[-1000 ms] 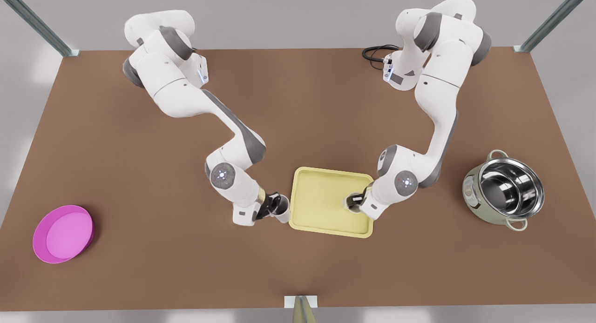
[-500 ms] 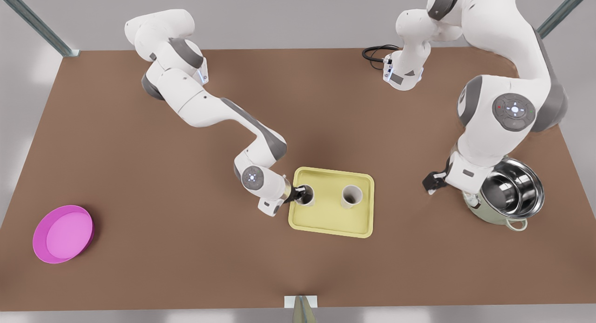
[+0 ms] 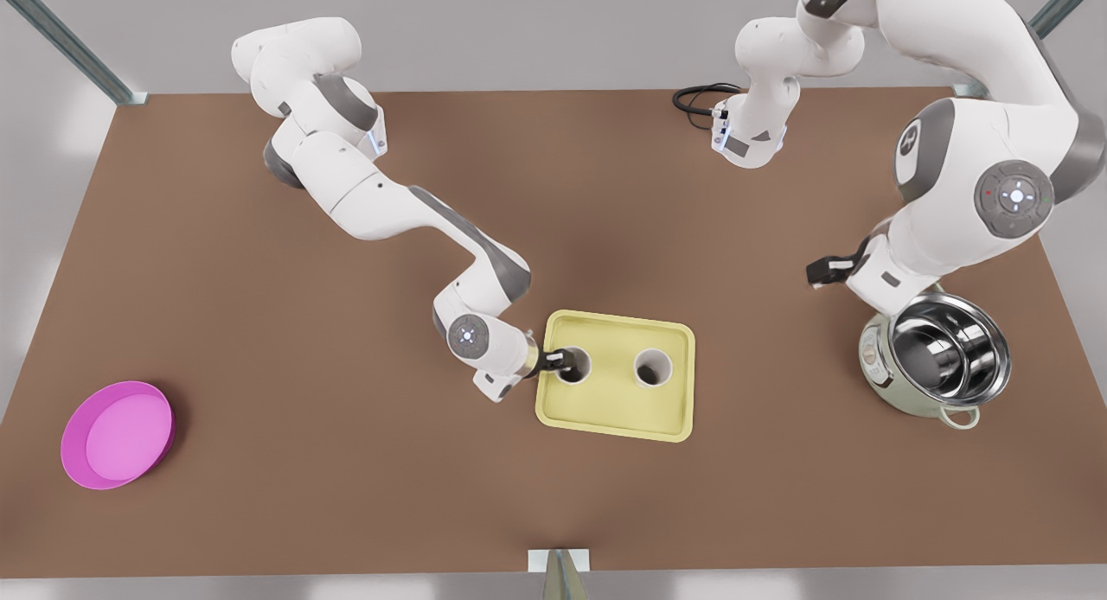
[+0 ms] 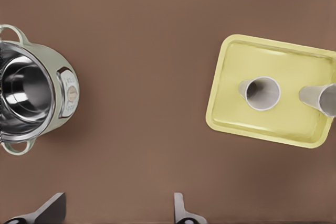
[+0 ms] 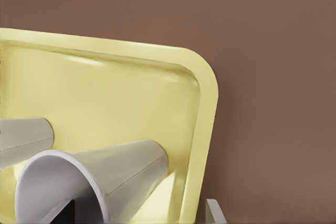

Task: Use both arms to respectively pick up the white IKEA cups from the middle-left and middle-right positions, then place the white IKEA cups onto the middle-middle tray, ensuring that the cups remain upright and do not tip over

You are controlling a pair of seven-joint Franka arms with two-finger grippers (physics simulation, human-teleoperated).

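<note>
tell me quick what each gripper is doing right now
left gripper: open, empty, raised near the steel pot.
right gripper: at a white cup's rim on the tray; grip cannot be told.

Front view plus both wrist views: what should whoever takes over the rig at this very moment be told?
Left gripper: open, holding nothing, raised above the table beside the steel pot.
Right gripper: at the rim of one white cup; grip state unclear.
Both cups are upright on the yellow tray, apart from each other; the other white cup stands free.
Done: the other white cup is placed.
Left: confirm the right gripper has let go, then lift it away without tipping the cup.
</note>
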